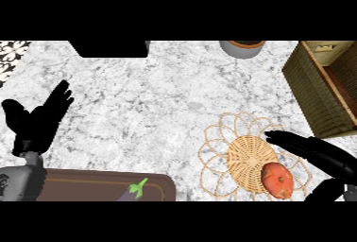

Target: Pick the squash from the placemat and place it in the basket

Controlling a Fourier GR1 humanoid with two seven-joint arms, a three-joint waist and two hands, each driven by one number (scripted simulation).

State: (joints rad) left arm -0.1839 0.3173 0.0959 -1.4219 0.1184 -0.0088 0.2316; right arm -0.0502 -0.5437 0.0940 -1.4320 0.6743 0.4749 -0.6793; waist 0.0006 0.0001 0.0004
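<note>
An orange-red squash (277, 179) lies on the right part of a round woven placemat (244, 158) with looped wire edging, at the lower right of the counter. My right hand (314, 150) reaches in from the right with fingers straight, just above and right of the squash, apart from it. The dark woven basket (317, 90) stands at the right edge, farther back. My left hand (38, 118) rests open at the left, fingers up.
A brown cutting board (105, 186) with an eggplant (134, 191) on it lies along the front edge. A grey pot (242, 47) and a black object (111, 48) stand at the back. A patterned floor (10, 56) shows at the far left corner.
</note>
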